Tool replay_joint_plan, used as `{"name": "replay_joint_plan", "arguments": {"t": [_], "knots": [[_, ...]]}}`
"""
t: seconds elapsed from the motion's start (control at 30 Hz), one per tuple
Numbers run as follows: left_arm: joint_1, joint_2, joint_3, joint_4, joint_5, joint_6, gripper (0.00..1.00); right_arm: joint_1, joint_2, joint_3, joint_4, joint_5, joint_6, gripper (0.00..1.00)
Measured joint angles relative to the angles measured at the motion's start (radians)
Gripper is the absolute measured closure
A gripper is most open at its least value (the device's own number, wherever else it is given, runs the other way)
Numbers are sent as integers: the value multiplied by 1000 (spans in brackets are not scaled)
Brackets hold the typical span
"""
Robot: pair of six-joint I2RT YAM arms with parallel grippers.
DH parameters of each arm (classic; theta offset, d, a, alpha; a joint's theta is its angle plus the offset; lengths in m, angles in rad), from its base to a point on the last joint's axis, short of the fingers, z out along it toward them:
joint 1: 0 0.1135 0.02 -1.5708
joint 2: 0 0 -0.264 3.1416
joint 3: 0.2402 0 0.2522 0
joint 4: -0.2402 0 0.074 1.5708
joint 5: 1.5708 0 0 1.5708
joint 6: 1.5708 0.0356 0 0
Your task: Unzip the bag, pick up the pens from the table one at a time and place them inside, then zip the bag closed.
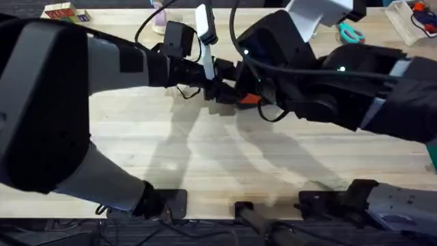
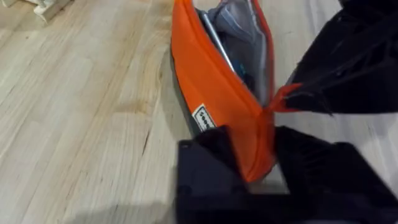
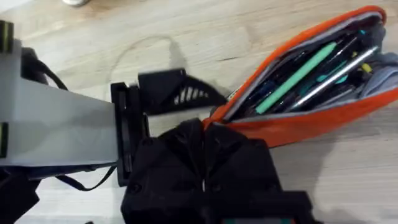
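The orange bag [image 2: 214, 81] lies on the wooden table [image 1: 205, 164] with its zipper open, showing grey lining. Inside it lie a bright green pen [image 3: 298, 78], a silvery pen [image 3: 339, 71] and darker shapes that I cannot tell apart. My left gripper [image 2: 258, 165] is closing on the bag's near end. My right gripper [image 3: 204, 134] is shut on the small orange tab [image 2: 283, 99] at that same end, right beside the left fingers. In the overhead view both arms meet over the bag, and just a sliver of orange [image 1: 250, 100] shows between them.
Teal-handled scissors [image 1: 351, 33] lie at the back right near a clear container [image 1: 416, 17]. A small coloured box [image 1: 61, 11] sits at the back left. A pale wooden stand [image 2: 46, 7] is beyond the bag. Bare tabletop stretches toward the front edge.
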Motion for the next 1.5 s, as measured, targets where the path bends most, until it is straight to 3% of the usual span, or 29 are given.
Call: {"name": "replay_joint_plan", "arguments": {"t": [0.13,0.2,0.5,0.77,1.5], "knots": [[0,0,0,1,-10,-5,882,0,0,0,3,0,0,971],[0,0,0,3,-15,-6,947,0,0,0,3,0,0,971],[0,0,0,4,-18,-6,958,0,0,0,4,8,0,971],[0,0,0,4,-19,-6,958,-50,0,0,-15,9,0,971],[0,0,0,20,-29,-6,958,-379,-15,0,-92,72,-37,971]]}}
